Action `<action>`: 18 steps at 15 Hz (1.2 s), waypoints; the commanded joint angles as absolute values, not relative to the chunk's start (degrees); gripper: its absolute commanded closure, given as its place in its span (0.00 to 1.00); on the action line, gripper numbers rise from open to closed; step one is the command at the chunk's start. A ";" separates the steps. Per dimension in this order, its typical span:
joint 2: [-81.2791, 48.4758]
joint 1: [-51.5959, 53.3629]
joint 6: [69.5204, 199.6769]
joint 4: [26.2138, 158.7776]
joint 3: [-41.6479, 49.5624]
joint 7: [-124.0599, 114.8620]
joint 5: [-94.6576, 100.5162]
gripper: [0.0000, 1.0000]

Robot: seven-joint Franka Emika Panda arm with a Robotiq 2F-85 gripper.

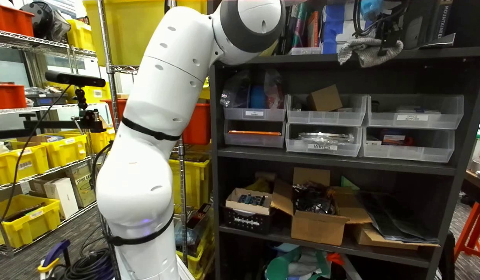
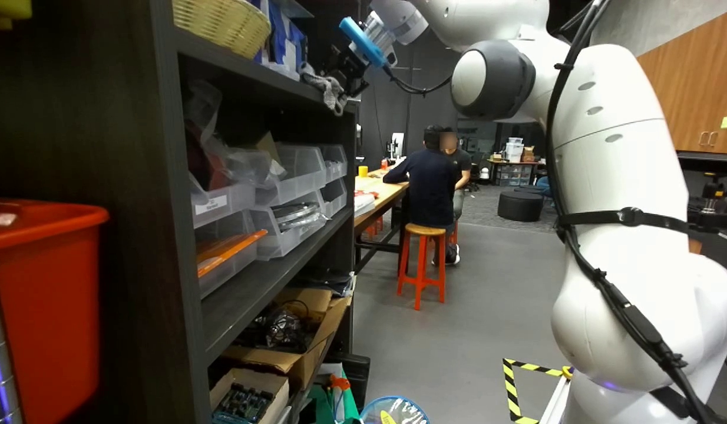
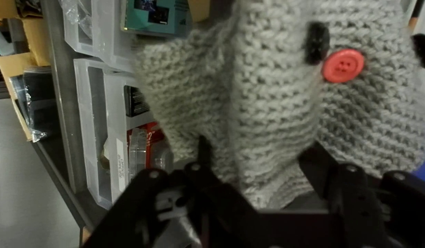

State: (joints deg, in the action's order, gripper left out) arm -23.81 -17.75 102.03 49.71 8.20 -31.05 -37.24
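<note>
Grey knit (image 3: 276, 100); lengthwise along shelf (image 1: 294, 59)

The raised arm (image 1: 166, 89) bends over, gripper (image 3: 258, 151) slanting downward with its fingers (image 3: 317, 168) parted.

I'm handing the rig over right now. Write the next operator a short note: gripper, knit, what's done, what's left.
Gripper: jaws apart, a fold of the knit between them; I can't tell whether it is firmly held.
Knit: hangs over the front edge of the top shelf in both exterior views; its red button shows in the wrist view.
Done: gripper is at the knit, cloth between its jaws.
Left: probably confirm the grip; the knit is not yet clear of the shelf edge.
</note>
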 commanded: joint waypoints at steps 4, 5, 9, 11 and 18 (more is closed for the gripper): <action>-22.10 -17.71 104.41 52.34 8.31 -31.36 -38.63 0.86; -21.85 -17.78 104.56 52.68 8.38 -31.36 -38.70 0.94; -20.50 -17.71 106.60 54.63 8.03 -30.23 -40.18 0.97; -19.38 -17.23 108.99 56.63 7.50 -28.92 -41.26 0.98; -13.28 -16.31 119.06 67.30 6.55 -23.34 -44.93 0.97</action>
